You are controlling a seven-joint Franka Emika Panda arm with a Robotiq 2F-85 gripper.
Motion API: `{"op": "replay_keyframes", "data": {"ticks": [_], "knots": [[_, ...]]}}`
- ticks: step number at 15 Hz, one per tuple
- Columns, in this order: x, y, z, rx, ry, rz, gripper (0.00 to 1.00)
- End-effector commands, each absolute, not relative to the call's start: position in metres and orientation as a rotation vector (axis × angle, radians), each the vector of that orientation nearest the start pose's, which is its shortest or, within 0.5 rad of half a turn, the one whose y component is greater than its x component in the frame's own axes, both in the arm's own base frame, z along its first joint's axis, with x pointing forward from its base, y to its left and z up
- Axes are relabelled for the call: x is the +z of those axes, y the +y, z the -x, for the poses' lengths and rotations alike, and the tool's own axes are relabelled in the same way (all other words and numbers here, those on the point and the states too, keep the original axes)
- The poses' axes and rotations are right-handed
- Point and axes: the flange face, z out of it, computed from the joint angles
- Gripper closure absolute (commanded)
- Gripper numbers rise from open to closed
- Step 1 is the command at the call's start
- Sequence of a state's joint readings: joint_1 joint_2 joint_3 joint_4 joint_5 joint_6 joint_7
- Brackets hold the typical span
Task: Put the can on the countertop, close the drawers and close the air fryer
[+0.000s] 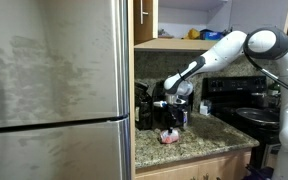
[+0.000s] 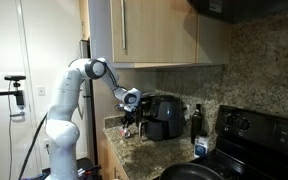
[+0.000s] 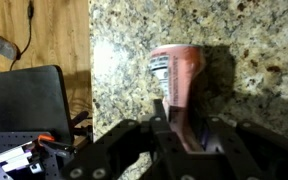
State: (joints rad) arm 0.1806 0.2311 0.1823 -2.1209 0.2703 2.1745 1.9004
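Can (image 3: pixel 177 80): pinkish-red and white, resting on the speckled granite counter (image 3: pixel 254 60)
End effector (image 3: pixel 184 140): low over the can, 2 fingers straddling it, 1 on each side; pinching or slightly slack, cannot tell
Air fryer (image 2: pixel 165 117): glossy black, standing on the counter just behind the end effector
Arm (image 1: pixel 224 50): white, angled down toward the counter

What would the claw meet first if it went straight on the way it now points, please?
Probably the can, lying between its jaws in the wrist view, with the countertop right under it.
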Motion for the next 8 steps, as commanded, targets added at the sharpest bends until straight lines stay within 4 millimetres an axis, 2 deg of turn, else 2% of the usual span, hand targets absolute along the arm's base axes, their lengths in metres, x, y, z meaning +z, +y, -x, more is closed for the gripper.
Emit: {"op": "replay_keyframes", "data": {"ticks": [1, 6, 8], "knots": [[0.2913, 0.2094, -0.5198, 0.463, 2.414, 2.038, 0.35], [0.2924, 0.2128, -0.5274, 0.397, 2.398, 1.963, 0.02], [0.2908, 0.2149, -0.5267, 0.459, 2.388, 1.977, 0.00]]}}
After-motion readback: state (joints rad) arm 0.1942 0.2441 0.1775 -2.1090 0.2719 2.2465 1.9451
